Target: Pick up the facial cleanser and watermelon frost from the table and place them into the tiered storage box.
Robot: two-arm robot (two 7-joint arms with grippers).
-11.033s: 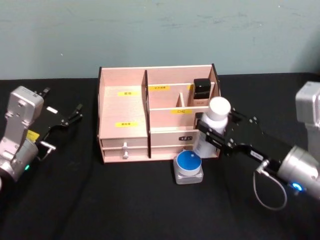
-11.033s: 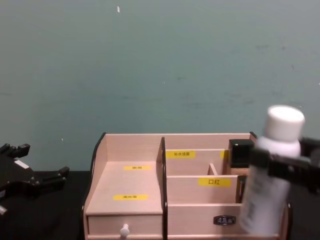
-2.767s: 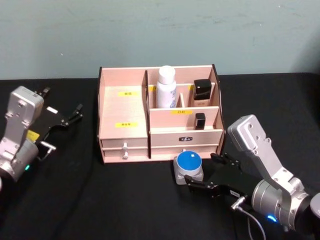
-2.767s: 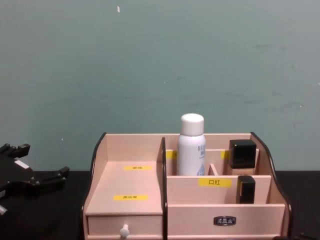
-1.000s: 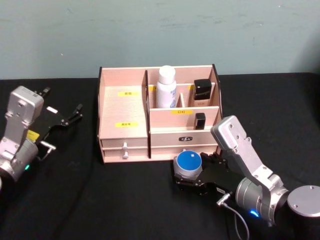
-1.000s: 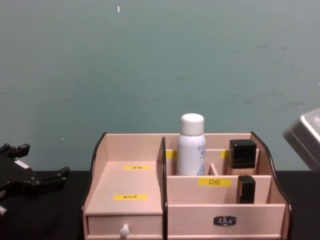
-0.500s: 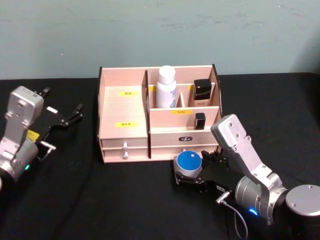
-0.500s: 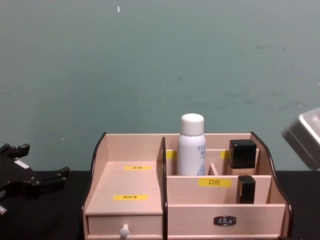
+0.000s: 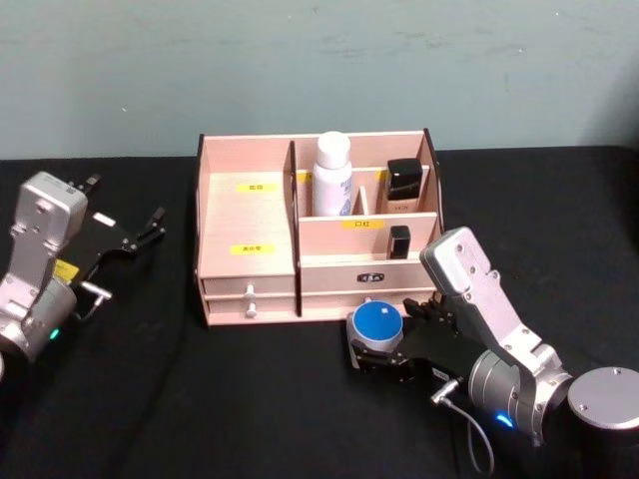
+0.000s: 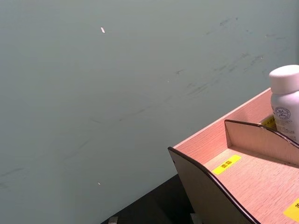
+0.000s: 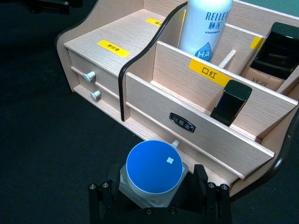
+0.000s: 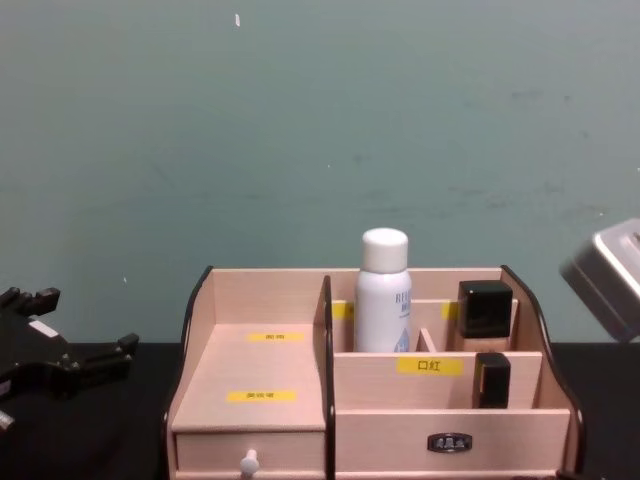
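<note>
We're straddling the watermelon frost (image 11: 155,167), sitting at the tiered storage box's (image 11: 154,95) five o'clock, right gripper's (image 11: 156,189) jaws apart. It's likely light, rigid and slick, so we'll grip its sides below the lid. Left gripper (image 9: 130,251) is idling, spread, at nine o'clock.

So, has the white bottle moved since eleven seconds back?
Yes. The white bottle went back and left, from in front of the tiered storage box's right end into its rear compartment.
</note>
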